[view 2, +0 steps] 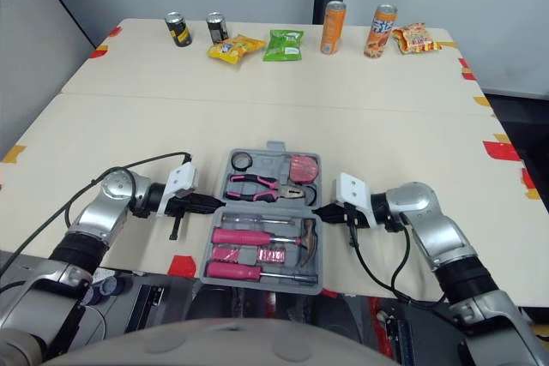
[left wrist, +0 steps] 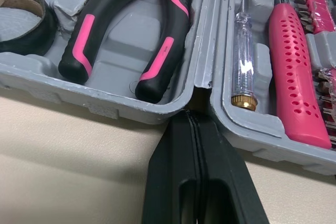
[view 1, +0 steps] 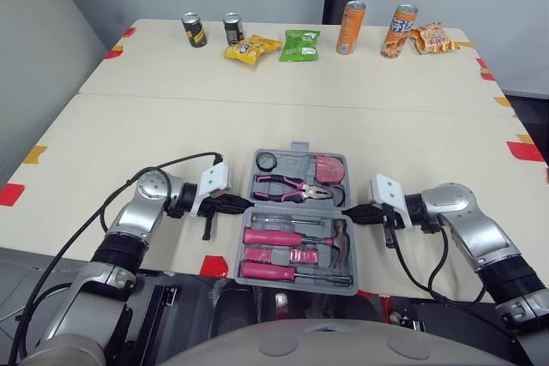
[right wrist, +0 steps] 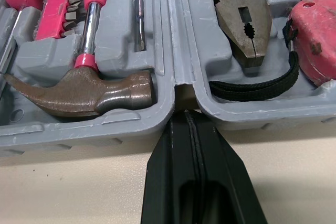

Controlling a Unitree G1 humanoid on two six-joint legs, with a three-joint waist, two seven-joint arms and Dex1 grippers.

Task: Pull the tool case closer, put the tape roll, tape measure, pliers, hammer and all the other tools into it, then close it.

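The grey tool case (view 1: 298,153) lies open at the table's front edge. Its far half holds the black tape roll (view 1: 267,161), pink-handled pliers (view 1: 292,186) and red tape measure (view 1: 328,168). Its near half holds the hammer (view 1: 339,242), a pink screwdriver, a clear-handled one and a bit set. My left gripper (view 1: 247,203) is shut, its tips pressed into the hinge notch on the case's left side (left wrist: 191,124). My right gripper (view 1: 347,212) is shut too, with its tips at the hinge notch on the right side (right wrist: 189,116), between the hammer (right wrist: 84,95) and the tape measure (right wrist: 315,40).
Along the far side stand two dark cans (view 1: 194,30), two orange cans (view 1: 351,27) and snack packets (view 1: 301,45). Red and yellow tape marks (view 1: 525,151) dot the table edges. The case's near edge slightly overhangs the table's front.
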